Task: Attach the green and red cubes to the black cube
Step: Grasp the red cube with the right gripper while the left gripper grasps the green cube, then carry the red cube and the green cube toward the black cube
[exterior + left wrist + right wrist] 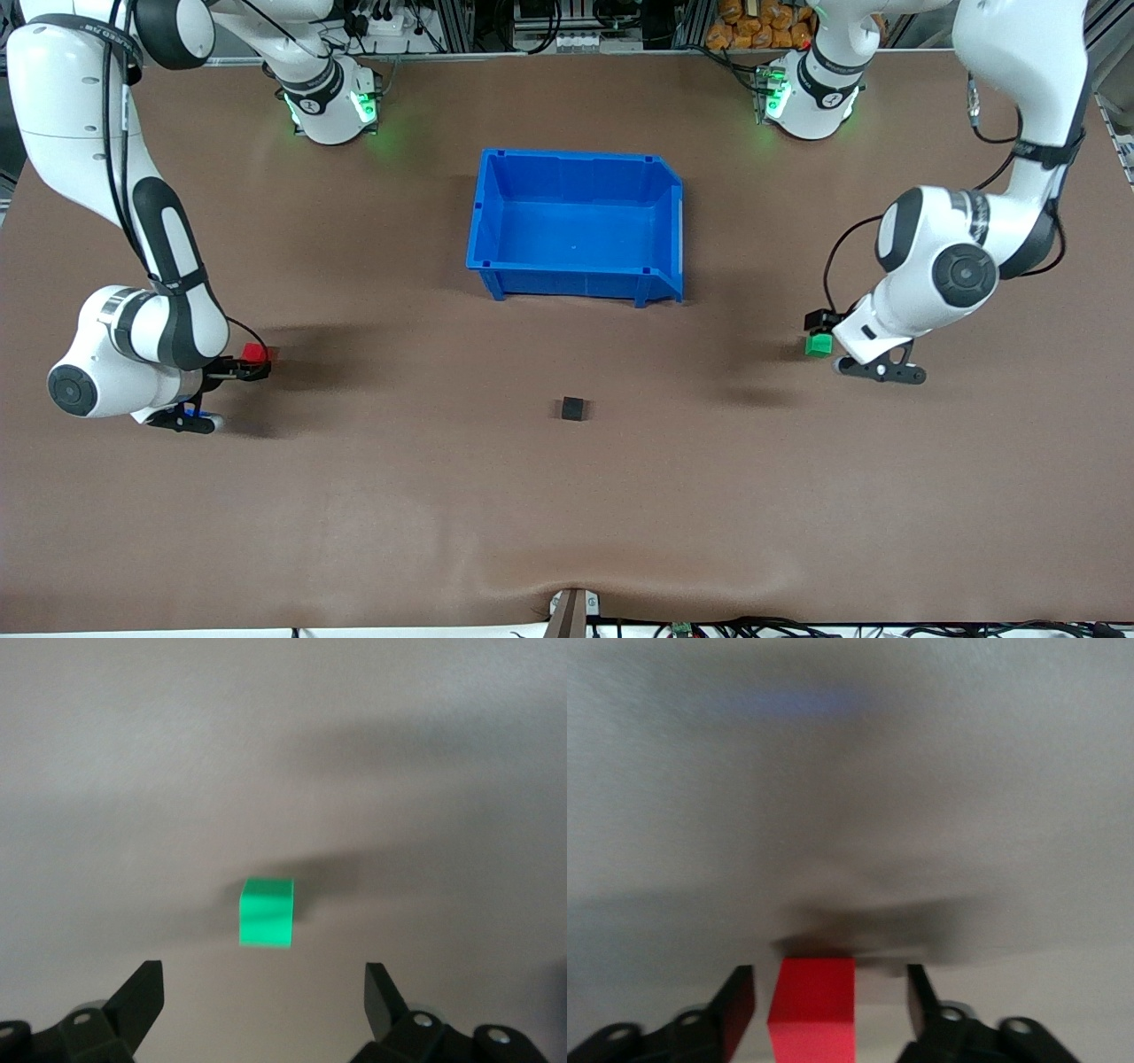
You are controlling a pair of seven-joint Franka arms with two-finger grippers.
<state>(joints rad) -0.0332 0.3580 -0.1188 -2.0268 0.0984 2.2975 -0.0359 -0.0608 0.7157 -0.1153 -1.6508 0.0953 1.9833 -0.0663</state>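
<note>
Untouched, the black cube (573,408) waits mid-table as open right gripper (830,997) straddles the red cube (813,1010) and open left gripper (264,992) nears the green cube (267,912), lining up pickups.

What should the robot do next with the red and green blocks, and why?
Probably shut both pincers. The right pincer is open with the red cube between its fingers, and the left pincer is open close to the green cube. Neither is gripped yet, and the black cube waits alone mid-table.

open blue bin (578,229) on brown table (443,496), midway between the two ends
</note>
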